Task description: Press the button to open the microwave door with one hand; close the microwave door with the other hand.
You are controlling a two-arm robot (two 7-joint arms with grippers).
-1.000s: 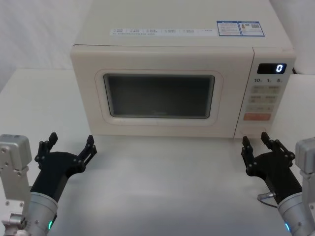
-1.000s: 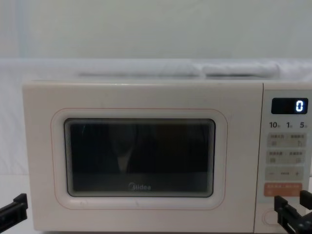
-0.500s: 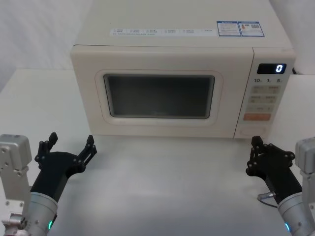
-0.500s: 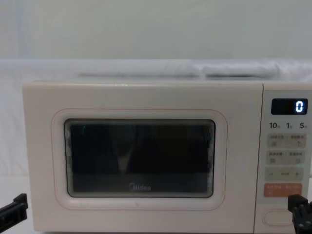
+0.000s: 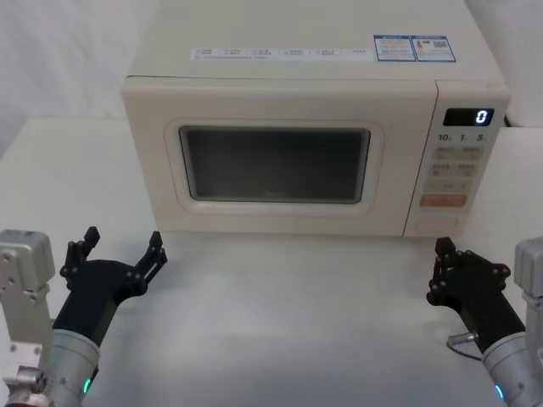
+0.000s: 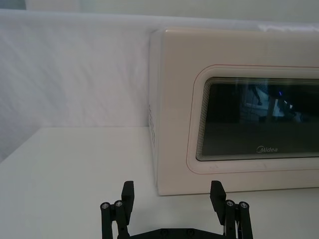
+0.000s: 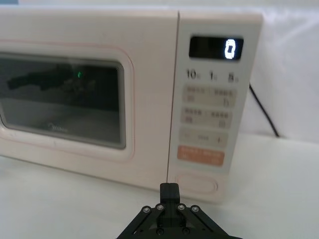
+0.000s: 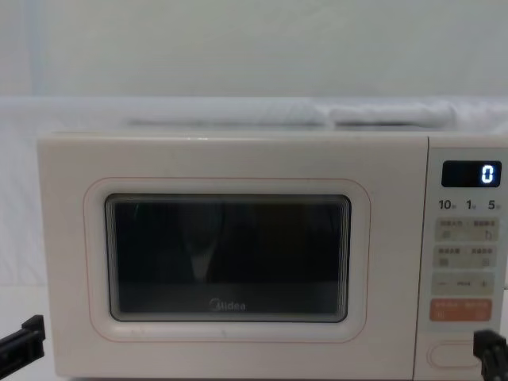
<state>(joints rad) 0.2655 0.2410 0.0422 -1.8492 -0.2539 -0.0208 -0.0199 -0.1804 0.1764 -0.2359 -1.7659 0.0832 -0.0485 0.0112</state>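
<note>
The left gripper sits low at the table's front-left, jaws spread wide, holding nothing, well short of the microwave's left front corner. Its two fingers point toward that corner in the left wrist view. The microwave door is shut flush w/ the cabinet, dark window in the middle, "Midea" logo under it. To its right is the control panel, display reading 0, w/ an orange key low down. The button sits at the panel's very bottom, just under that key. The right gripper is in front of & near the button, jaws pinched together w/ nothing between; it looks just short of touching, though contact is hard to judge.
</note>
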